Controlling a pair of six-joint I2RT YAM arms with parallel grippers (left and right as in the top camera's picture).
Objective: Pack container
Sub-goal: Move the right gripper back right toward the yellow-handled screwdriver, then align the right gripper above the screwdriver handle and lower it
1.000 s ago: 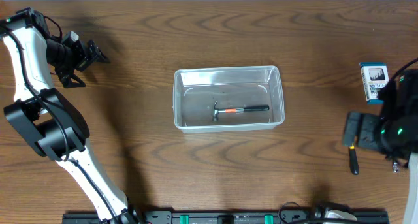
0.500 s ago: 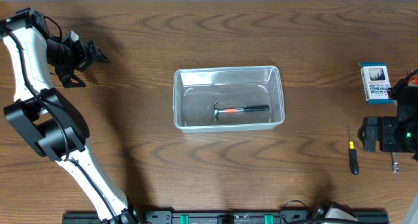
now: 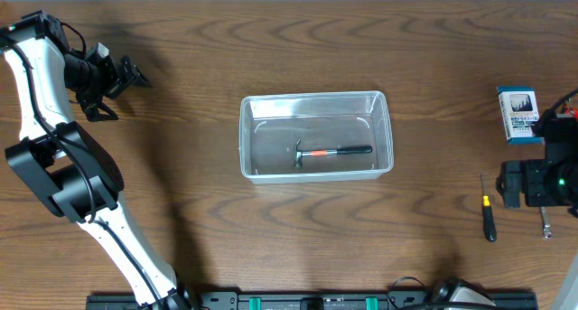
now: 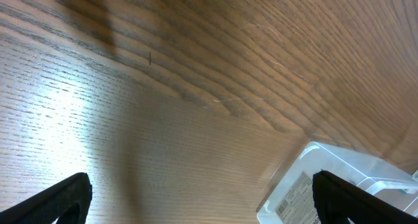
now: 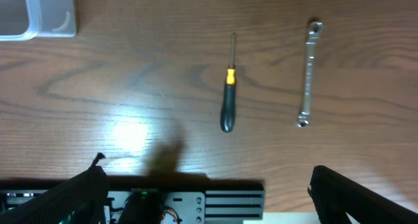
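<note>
The clear plastic container [image 3: 313, 98] stands at the table's middle with a small hammer [image 3: 332, 153] lying inside; its corner shows in the left wrist view [image 4: 339, 178] and the right wrist view [image 5: 39, 18]. My left gripper [image 3: 126, 79] is open and empty at the far left, well apart from the container, over bare wood [image 4: 202, 211]. My right gripper [image 3: 533, 185] is open and empty at the right edge [image 5: 209, 198]. A black-and-yellow screwdriver [image 3: 489, 216] [image 5: 227, 106] and a silver wrench [image 3: 545, 224] [image 5: 309, 74] lie on the table beside it.
A blue and white box [image 3: 518, 114] lies at the far right behind the right gripper. A black rail [image 3: 307, 302] runs along the table's front edge and shows in the right wrist view [image 5: 196, 201].
My right arm has moved right, uncovering the screwdriver and the wrench on the table. The left arm, the container and the hammer have not moved.
</note>
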